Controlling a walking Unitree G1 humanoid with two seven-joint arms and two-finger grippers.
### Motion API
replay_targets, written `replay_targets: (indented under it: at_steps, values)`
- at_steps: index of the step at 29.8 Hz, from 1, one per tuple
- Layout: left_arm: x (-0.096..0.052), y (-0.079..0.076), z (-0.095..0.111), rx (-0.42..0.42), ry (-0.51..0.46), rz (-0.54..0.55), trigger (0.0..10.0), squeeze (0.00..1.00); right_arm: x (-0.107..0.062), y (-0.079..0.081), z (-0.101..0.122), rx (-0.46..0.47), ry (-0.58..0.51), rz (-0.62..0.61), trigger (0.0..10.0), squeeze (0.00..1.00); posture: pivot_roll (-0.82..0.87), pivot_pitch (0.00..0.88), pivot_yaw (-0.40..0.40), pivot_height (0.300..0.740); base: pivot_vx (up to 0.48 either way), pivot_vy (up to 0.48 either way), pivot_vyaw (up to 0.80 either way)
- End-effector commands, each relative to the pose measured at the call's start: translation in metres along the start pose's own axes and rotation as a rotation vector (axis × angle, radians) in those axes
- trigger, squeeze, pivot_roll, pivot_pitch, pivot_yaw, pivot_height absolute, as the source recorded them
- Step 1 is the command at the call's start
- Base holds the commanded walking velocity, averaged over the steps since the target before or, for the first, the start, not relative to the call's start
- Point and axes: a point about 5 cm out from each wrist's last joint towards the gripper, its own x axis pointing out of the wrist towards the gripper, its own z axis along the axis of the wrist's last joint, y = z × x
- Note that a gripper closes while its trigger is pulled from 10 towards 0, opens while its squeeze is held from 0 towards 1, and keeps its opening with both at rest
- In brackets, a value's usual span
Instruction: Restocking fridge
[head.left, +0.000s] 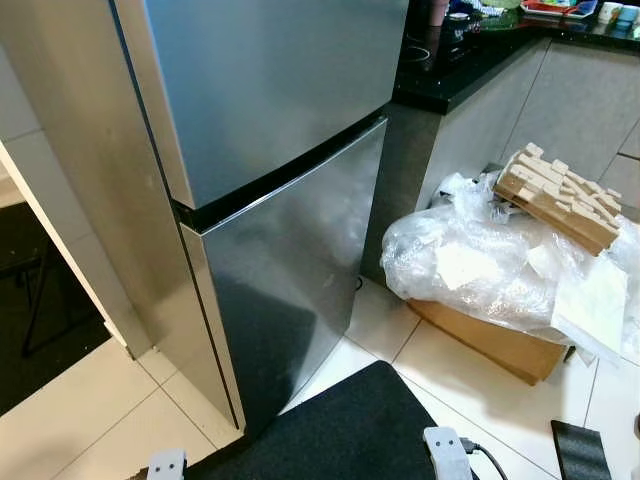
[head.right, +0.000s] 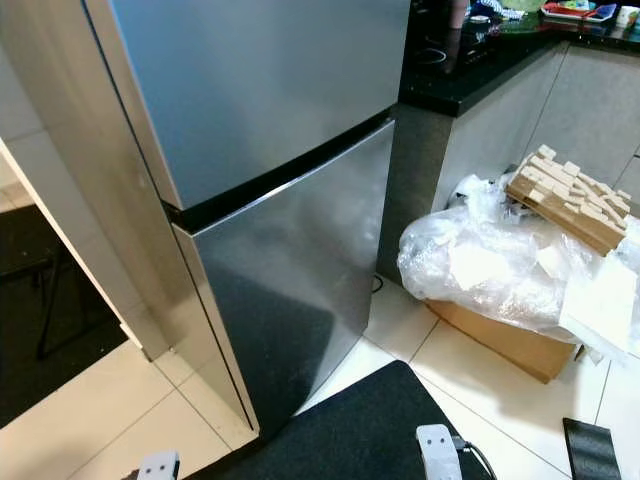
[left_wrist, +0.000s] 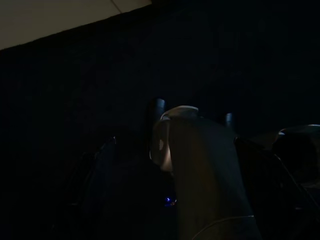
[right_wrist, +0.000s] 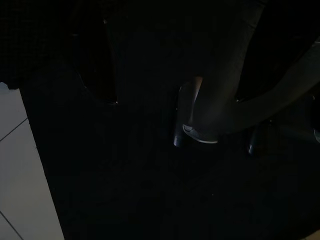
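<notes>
Hanging idle in deep shade, left gripper (left_wrist: 194, 114) against a black surface, with a sliver of pale floor (head.left: 80, 420) past it; wide or narrow, cannot tell. Likewise idle and dark, right gripper (right_wrist: 215, 142), a strip of the same pale tile at one edge; its state too, cannot tell. Nearest in the eye views, a black mat on the floor, low and central. Just beyond it, slightly left, the fridge (head.left: 270, 120): tall, silver-grey, two-doored, standing on the tiles. Upper door (head.left: 260, 90) shut, lower door (head.left: 290, 290) shut, a black seam running between them. Left of the fridge, a pale wall edge and a dark doorway (head.left: 40, 300). Right of the fridge and farther off, a black counter (head.left: 450, 70) over grey cabinet fronts, with small coloured items at its far end, too small to tell. On the floor to the right, a cardboard box (head.left: 490, 340) under crumpled clear plastic wrap (head.left: 460, 260). Resting on that heap at its far right, a tilted stack of pale wooden blocks (head.left: 555, 195). Near right, a flat dark object (head.left: 578, 450) lying on the tiles.
</notes>
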Motion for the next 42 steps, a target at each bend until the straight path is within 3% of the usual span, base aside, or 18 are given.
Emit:
replay_targets:
  at_steps: [1, 5, 6, 7, 11, 12, 14, 16, 19, 20, 24, 27, 28, 30, 31, 35, 38, 42]
  values:
    - [-0.003, 0.009, -0.001, -0.008, -0.003, 0.036, 10.0, 0.00, 0.000, 0.001, -0.001, 0.001, 0.002, 0.006, 10.0, 0.00, -0.02, 0.000, -0.007, 0.740, 0.000, 0.000, 0.00]
    - [-0.003, 0.012, 0.005, -0.016, -0.030, 0.054, 10.0, 0.00, 0.000, 0.001, 0.000, 0.001, 0.000, 0.007, 10.0, 0.00, -0.02, 0.000, -0.006, 0.740, 0.000, 0.000, 0.00]
    - [-0.003, 0.016, 0.015, -0.043, -0.079, 0.073, 10.0, 0.00, 0.000, 0.001, 0.000, 0.003, -0.002, 0.006, 10.0, 0.00, -0.02, 0.000, -0.006, 0.740, 0.000, 0.000, 0.00]
    - [-0.002, 0.019, 0.050, -0.104, -0.239, 0.044, 10.0, 0.00, 0.000, 0.001, 0.000, 0.005, -0.004, 0.005, 10.0, 0.00, -0.02, 0.000, -0.006, 0.740, 0.000, 0.000, 0.00]
    - [-0.002, 0.019, 0.062, -0.123, -0.293, 0.024, 10.0, 0.00, 0.000, 0.000, 0.000, 0.005, -0.004, 0.004, 10.0, 0.00, -0.02, 0.000, -0.008, 0.740, 0.000, 0.000, 0.00]
    - [-0.002, 0.017, 0.077, -0.116, -0.355, -0.013, 10.0, 0.00, 0.000, 0.000, -0.001, 0.004, -0.002, 0.003, 10.0, 0.00, -0.02, 0.000, -0.007, 0.740, 0.000, 0.000, 0.00]
    - [-0.002, 0.017, 0.077, -0.116, -0.355, -0.013, 10.0, 0.00, 0.000, 0.000, -0.001, 0.004, -0.002, 0.003, 10.0, 0.00, -0.02, 0.000, -0.007, 0.740, 0.000, 0.000, 0.00]
    - [-0.007, 0.017, 0.112, -0.036, -0.474, -0.089, 10.0, 0.00, 0.000, -0.001, -0.002, 0.004, 0.001, 0.001, 10.0, 0.00, -0.02, 0.000, -0.001, 0.740, 0.000, 0.000, 0.00]
    - [-0.011, 0.017, 0.130, -0.006, -0.536, -0.137, 10.0, 0.00, 0.000, -0.001, -0.003, 0.006, 0.002, 0.001, 10.0, 0.00, -0.03, 0.000, 0.000, 0.740, 0.000, 0.000, 0.00]
    - [-0.024, 0.018, 0.163, 0.054, -0.665, -0.253, 10.0, 0.00, -0.001, -0.001, -0.003, 0.009, 0.002, -0.001, 10.0, 0.00, -0.02, 0.000, -0.004, 0.740, 0.000, 0.000, 0.00]
    - [-0.035, 0.019, 0.184, 0.096, -0.747, -0.323, 10.0, 0.00, -0.001, -0.002, -0.003, 0.009, 0.002, -0.002, 10.0, 0.00, -0.02, 0.000, -0.004, 0.740, 0.000, 0.000, 0.00]
    - [-0.058, 0.022, 0.223, 0.181, -0.899, -0.385, 10.0, 0.00, -0.001, -0.003, -0.003, 0.008, 0.004, -0.006, 10.0, 0.00, -0.02, 0.000, -0.002, 0.740, 0.000, 0.000, 0.00]
    - [-0.058, 0.022, 0.223, 0.181, -0.899, -0.385, 10.0, 0.00, -0.001, -0.003, -0.003, 0.008, 0.004, -0.006, 10.0, 0.00, -0.02, 0.000, -0.002, 0.740, 0.000, 0.000, 0.00]
    - [-0.085, 0.013, 0.255, 0.280, -1.035, -0.501, 10.0, 0.00, -0.001, -0.002, -0.004, 0.010, 0.005, -0.004, 10.0, 0.00, -0.02, 0.000, -0.001, 0.740, 0.000, 0.000, 0.00]
    - [-0.085, 0.013, 0.255, 0.280, -1.035, -0.501, 10.0, 0.00, -0.001, -0.002, -0.004, 0.010, 0.005, -0.004, 10.0, 0.00, -0.02, 0.000, -0.001, 0.740, 0.000, 0.000, 0.00]
    - [-0.107, -0.004, 0.274, 0.382, -1.114, -0.631, 10.0, 0.00, -0.001, -0.001, -0.005, 0.014, 0.005, -0.002, 10.0, 0.00, -0.02, 0.000, -0.001, 0.740, 0.000, 0.000, 0.00]
    - [-0.132, -0.023, 0.294, 0.468, -1.207, -0.727, 10.0, 0.00, -0.001, -0.001, -0.006, 0.017, 0.008, -0.002, 10.0, 0.00, -0.02, 0.000, 0.000, 0.740, 0.000, 0.000, 0.00]
    - [-0.135, -0.025, 0.296, 0.480, -1.218, -0.734, 10.0, 0.00, -0.001, -0.001, -0.007, 0.018, 0.009, -0.003, 10.0, 0.00, -0.02, 0.000, 0.000, 0.740, 0.000, 0.000, 0.00]
